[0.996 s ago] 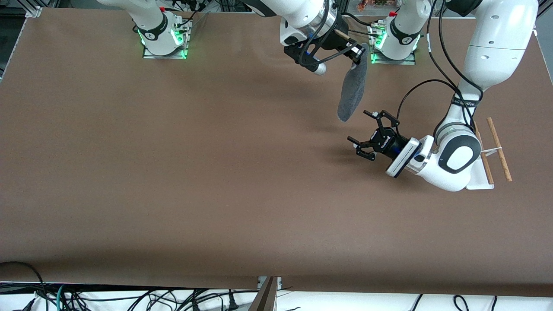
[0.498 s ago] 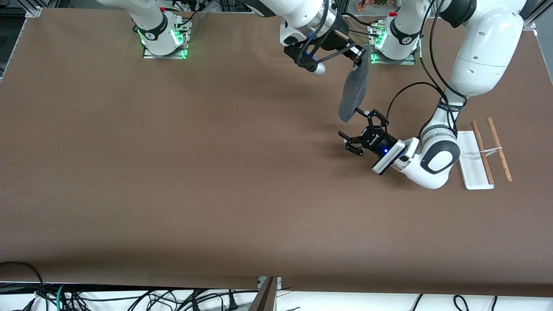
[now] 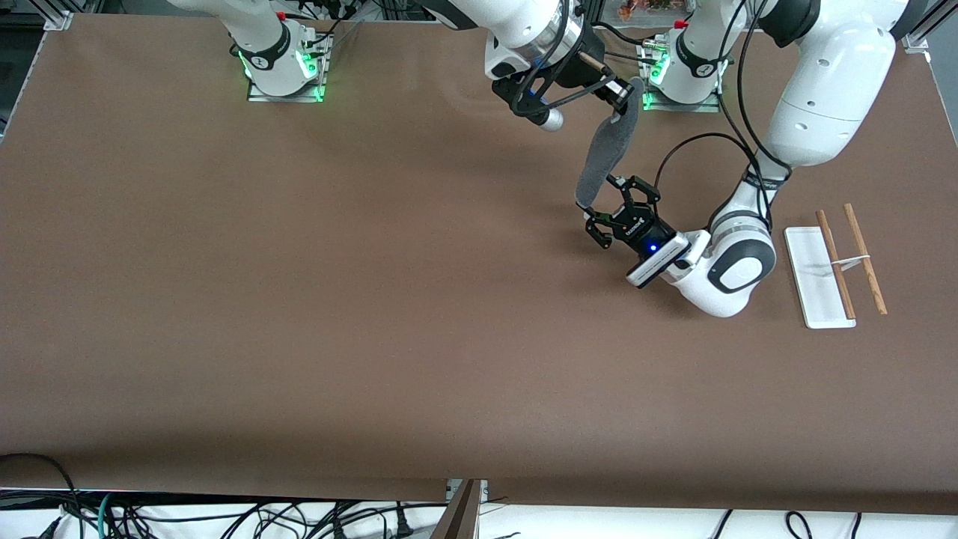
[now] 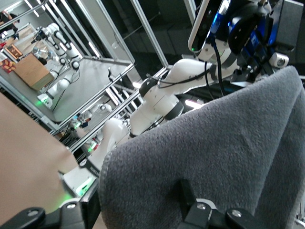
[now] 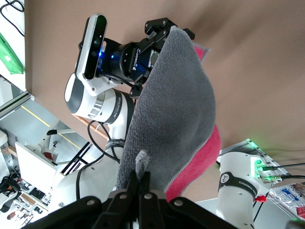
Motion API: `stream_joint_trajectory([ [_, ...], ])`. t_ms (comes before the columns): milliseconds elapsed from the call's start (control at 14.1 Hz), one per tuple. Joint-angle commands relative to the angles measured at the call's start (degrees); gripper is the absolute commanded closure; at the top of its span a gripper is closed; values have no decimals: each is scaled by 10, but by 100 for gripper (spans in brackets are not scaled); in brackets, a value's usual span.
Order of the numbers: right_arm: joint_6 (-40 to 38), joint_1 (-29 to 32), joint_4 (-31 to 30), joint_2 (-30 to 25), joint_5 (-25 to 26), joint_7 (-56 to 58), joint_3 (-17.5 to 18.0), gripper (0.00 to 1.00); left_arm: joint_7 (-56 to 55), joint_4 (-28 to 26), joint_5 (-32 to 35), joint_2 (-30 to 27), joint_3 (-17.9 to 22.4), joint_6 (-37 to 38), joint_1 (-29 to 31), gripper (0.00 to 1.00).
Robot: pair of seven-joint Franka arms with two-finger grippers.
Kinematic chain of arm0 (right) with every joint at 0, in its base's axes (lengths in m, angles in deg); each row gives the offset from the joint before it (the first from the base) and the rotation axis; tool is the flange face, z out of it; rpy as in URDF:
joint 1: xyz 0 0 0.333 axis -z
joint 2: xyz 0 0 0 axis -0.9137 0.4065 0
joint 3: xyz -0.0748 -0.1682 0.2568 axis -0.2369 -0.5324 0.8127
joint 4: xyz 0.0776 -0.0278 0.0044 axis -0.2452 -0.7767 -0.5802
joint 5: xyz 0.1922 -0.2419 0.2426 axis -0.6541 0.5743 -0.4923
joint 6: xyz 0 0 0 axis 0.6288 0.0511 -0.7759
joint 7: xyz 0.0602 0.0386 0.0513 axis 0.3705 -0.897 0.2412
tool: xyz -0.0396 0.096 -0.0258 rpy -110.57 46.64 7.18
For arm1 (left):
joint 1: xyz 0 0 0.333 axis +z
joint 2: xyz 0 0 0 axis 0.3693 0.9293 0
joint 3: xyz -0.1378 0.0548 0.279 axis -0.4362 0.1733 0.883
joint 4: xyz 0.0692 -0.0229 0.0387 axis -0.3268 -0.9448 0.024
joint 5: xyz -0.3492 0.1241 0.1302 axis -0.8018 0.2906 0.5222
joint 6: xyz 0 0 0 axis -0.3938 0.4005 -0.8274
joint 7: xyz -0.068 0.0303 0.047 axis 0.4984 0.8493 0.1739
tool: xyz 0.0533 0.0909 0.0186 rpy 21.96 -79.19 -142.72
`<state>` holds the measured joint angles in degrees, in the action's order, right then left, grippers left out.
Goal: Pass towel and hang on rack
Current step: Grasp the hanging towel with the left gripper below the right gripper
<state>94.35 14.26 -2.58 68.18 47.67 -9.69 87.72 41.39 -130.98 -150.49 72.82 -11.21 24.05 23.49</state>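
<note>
Towel (image 5: 171, 109) underside red-pink (right wrist only)

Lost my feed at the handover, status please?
Right gripper shut on towel, holding it up over the table. Left gripper at towel's lower end, fingers either side, grip unconfirmed. Rack beside left arm, unobstructed.

towel's (image 4: 224, 157) lower edge cut off in left wrist view, left gripper's fingertips still visible
</note>
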Motion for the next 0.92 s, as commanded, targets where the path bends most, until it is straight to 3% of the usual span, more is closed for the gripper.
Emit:
stream_joint_trajectory([
  [0,1,-1,24,13,-10,-11,-1,100,-15,-6,-22,-7,-2,7,6,90],
  [71,1,-1,24,13,-10,-14,-1,100,-16,-6,-22,-8,-3,8,7,100],
  [640,8,0,24,13,-11,-17,-1,100,-59,1,-16,-26,1,3,12,100],
  [711,8,0,24,13,-13,-17,-2,91,-62,1,-16,-29,1,3,13,100],
  [854,15,1,23,13,-13,-16,-2,29,-62,8,-11,-28,1,3,18,100],
])
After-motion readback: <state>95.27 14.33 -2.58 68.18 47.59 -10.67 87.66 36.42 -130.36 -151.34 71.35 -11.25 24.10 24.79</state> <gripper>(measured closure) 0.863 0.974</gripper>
